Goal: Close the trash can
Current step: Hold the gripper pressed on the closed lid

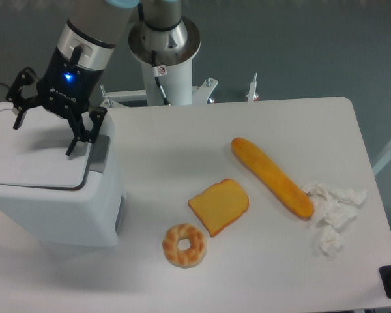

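The trash can [65, 208] is a large white boxy bin at the table's left side. Its flat white lid [32, 156] lies down level on top, with a grey tab [99, 154] at its right edge. My gripper [44, 135] hangs just above the lid's rear part, fingers spread wide and open with nothing between them. One fingertip [70, 152] points down near the grey tab; the other finger [17, 121] is over the lid's left rear corner.
On the white table [182, 130] lie a slice of toast [219, 206], a ring doughnut [184, 245], a long baguette [272, 177] and crumpled white tissue [332, 212] at the right. The robot's base column [164, 59] stands behind the table.
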